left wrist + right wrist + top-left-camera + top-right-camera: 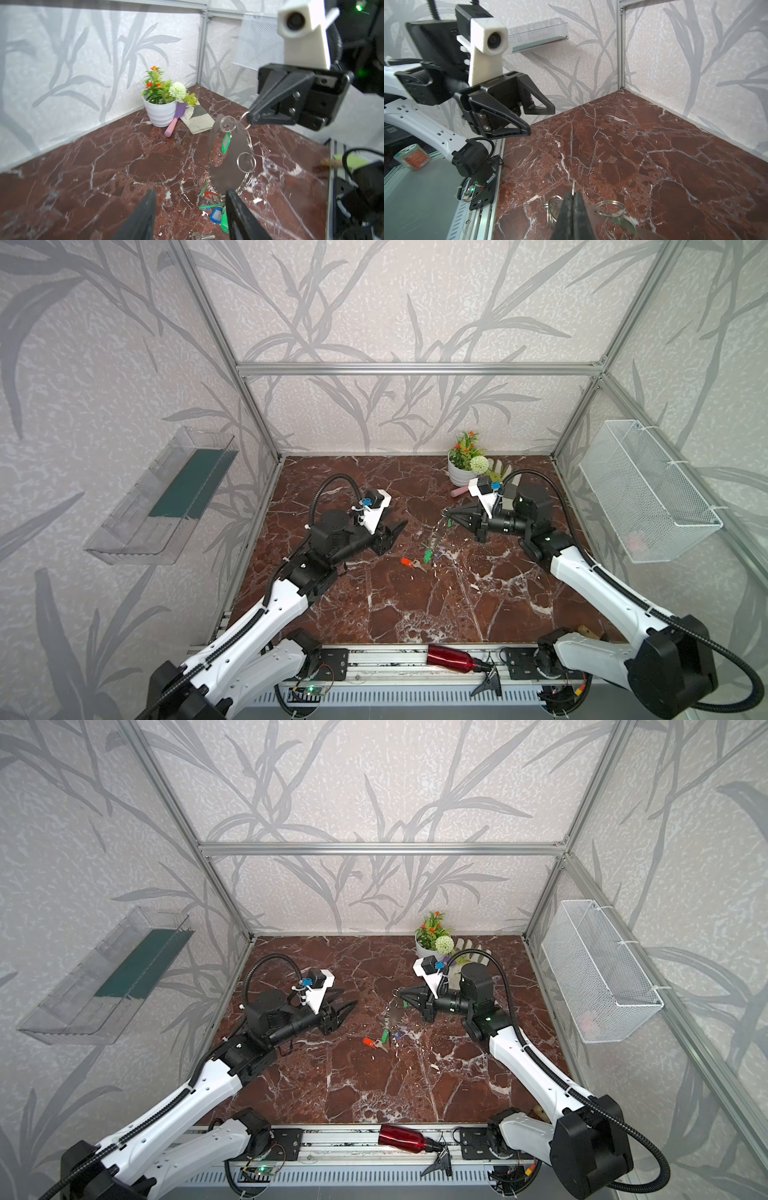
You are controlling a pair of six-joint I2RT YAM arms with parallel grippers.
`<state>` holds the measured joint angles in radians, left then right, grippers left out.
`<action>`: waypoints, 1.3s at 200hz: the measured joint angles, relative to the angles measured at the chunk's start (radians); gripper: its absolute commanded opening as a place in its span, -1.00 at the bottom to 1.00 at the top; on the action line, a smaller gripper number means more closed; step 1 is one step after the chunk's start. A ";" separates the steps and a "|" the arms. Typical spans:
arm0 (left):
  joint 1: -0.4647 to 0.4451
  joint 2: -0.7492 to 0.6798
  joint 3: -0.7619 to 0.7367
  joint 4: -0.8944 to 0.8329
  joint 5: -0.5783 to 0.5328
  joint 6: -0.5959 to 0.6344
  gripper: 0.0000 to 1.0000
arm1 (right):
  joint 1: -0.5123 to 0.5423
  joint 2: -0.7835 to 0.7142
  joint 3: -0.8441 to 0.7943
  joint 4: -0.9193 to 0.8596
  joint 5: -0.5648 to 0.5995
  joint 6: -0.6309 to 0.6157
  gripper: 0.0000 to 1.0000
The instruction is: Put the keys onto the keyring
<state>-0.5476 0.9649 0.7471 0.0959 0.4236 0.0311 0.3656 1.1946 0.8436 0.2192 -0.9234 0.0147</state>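
My right gripper [446,512] is shut on a split ring at the top of the keyring [438,536], so the grey plate hangs tilted above the table. In the right wrist view the ring sticks out between the closed fingertips [573,194]. Green, blue and red tagged keys [216,207] dangle from the keyring's [228,158] low end at the table. A loose red-orange tagged key [405,562] lies on the marble just left of them, also in the other top view [368,1042]. My left gripper [399,519] hovers open and empty left of the keyring, its fingers [145,212] short of the tag bunch.
A white flower pot [459,475], a pink-handled trowel [459,492] and a glove [197,120] sit at the back right. A red bottle [451,655] lies on the front rail. A wire basket [648,493] hangs on the right wall, a clear shelf [162,497] on the left.
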 measured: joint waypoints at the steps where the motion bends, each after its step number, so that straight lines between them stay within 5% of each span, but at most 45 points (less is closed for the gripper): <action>1: 0.001 0.003 0.001 0.002 0.005 0.002 -0.06 | 0.000 0.001 0.001 0.000 -0.001 0.000 -1.00; 49: 0.089 0.278 0.227 0.006 0.314 0.142 -0.19 | -0.015 0.040 0.056 -0.005 -0.090 -0.006 -1.00; 119: 0.095 0.446 0.472 -0.119 0.623 0.283 -0.31 | -0.019 0.068 0.060 0.050 -0.164 0.050 -1.00; 193: 0.092 0.487 0.496 -0.201 0.716 0.310 -0.26 | -0.027 0.080 0.060 0.135 -0.197 0.124 -1.00; 260: 0.065 0.517 0.513 -0.202 0.728 0.308 -0.44 | -0.027 0.080 0.060 0.159 -0.204 0.148 -1.00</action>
<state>-0.4824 1.4818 1.2598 -0.1062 1.1519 0.3393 0.3389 1.2751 0.9035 0.3779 -1.1271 0.1627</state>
